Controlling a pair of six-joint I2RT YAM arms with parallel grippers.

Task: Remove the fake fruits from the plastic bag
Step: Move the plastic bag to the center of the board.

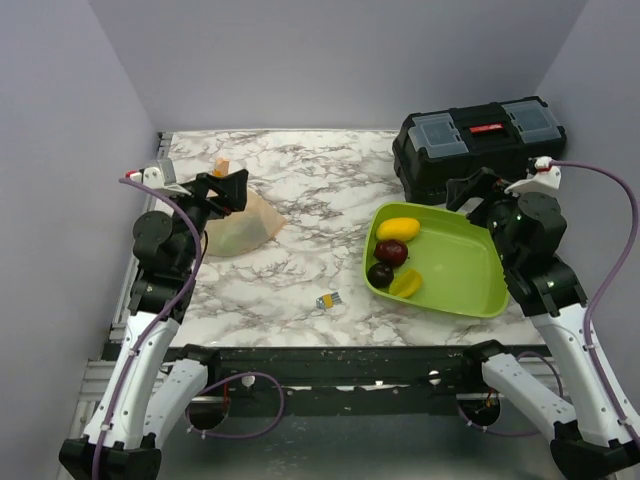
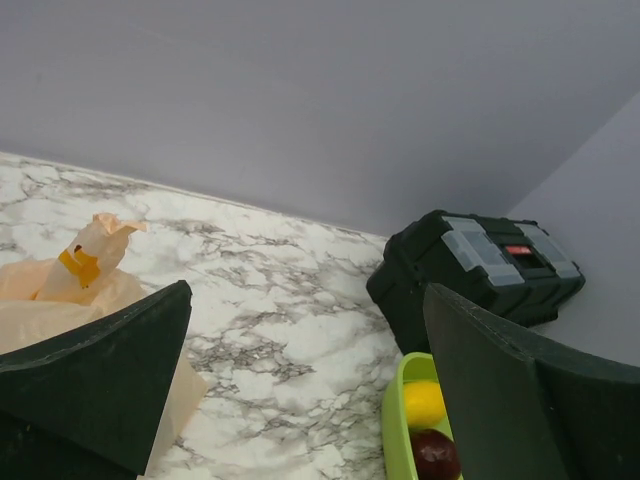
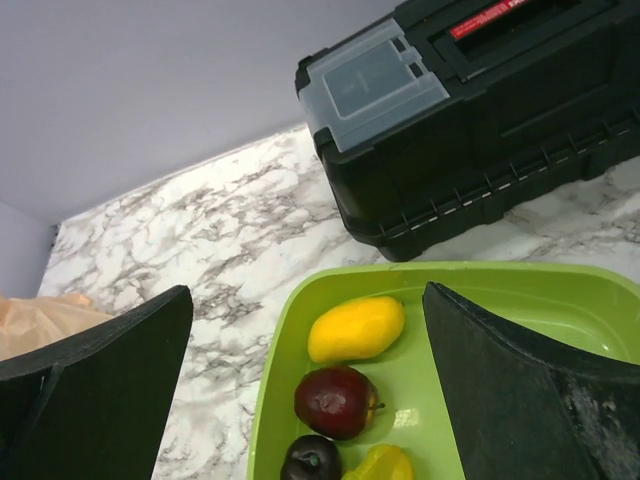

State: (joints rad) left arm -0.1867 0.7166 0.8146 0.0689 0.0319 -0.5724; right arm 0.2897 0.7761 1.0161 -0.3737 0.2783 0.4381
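L end effector (image 1: 230,190) released, jaws wide & empty, hovering above the plastic bag (image 1: 250,228), which lies crumpled at approx 9 o'clock on the worktop (image 1: 300,170) w/ a greenish shape showing through it. R end effector (image 1: 478,190) also released, nothing in it, near the 12 o'clock rim of the green tray (image 1: 460,275), which sits at 3 o'clock. In the tray are four fake fruits (image 1: 391,252) (yellow oval, dark red, purple-black, small yellow); black toolbox (image 1: 480,140) at 1 o'clock, small clip (image 1: 328,300) at 6.
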